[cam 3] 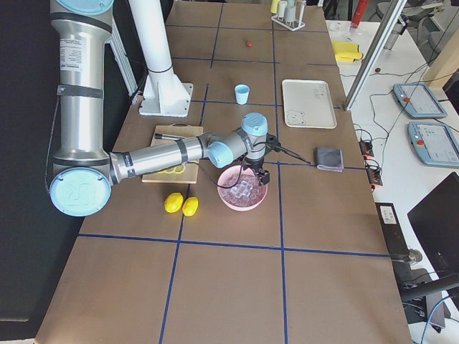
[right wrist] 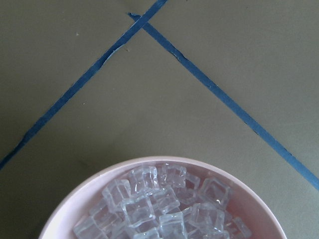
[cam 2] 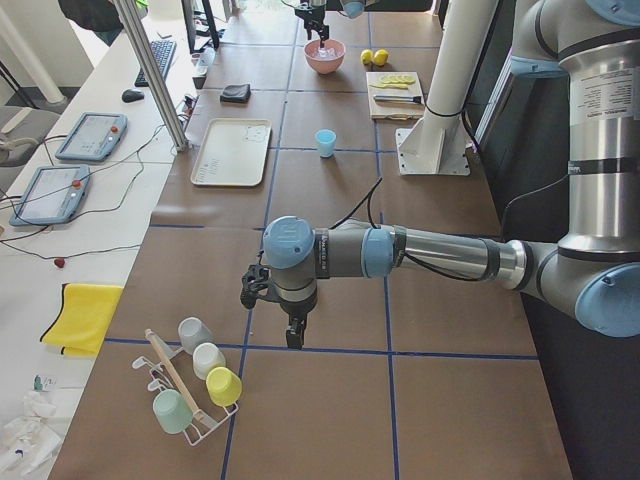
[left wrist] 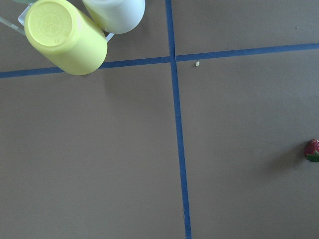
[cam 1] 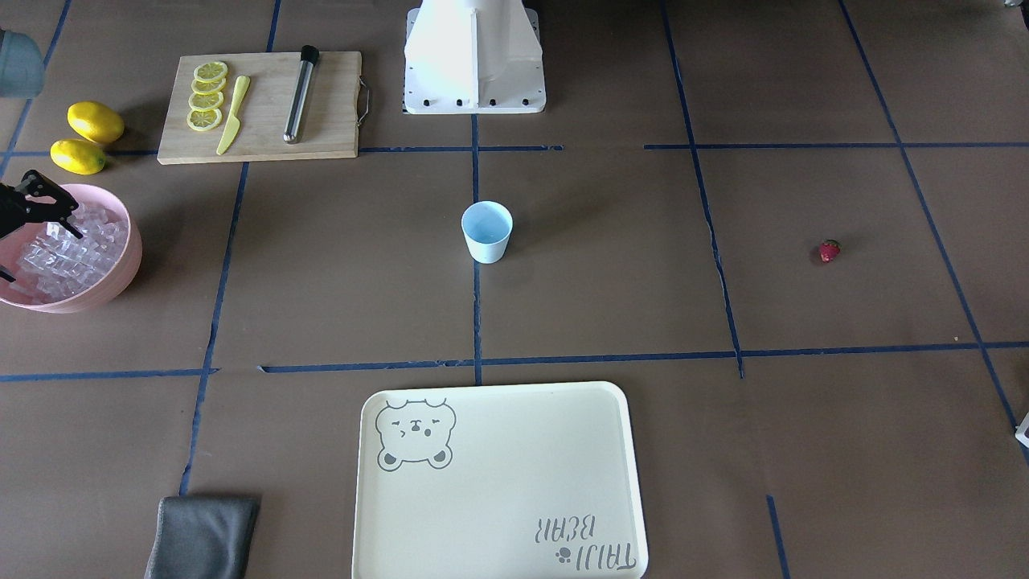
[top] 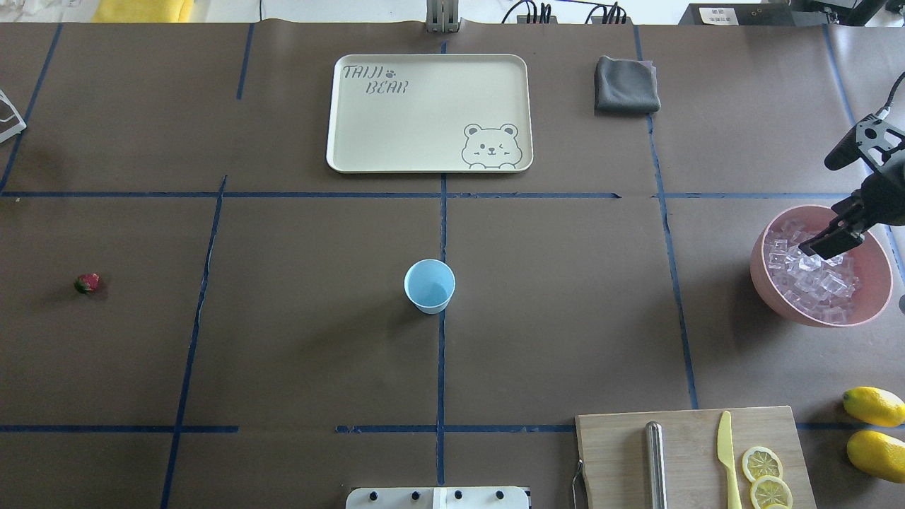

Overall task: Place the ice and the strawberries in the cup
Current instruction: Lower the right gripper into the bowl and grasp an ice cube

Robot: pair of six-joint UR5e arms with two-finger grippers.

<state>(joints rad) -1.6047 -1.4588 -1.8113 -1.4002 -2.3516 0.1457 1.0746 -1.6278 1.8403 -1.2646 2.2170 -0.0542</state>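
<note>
The right gripper [top: 826, 244] has its tips lost against the ice [top: 813, 283]; they are wide open and pinch no cube. The left gripper [cam 2: 294, 338] is empty, but looks too small to read whether it is open or closed. The strawberry [left wrist: 312, 150] is cut by the left wrist view's edge.

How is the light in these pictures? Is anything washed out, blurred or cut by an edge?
Exterior front-facing view: the white robot base is washed out by glare. Left wrist-mounted view: the strawberry is cut by the right edge, soft shadow to its left. Right wrist-mounted view: the ice is sharp.
</note>
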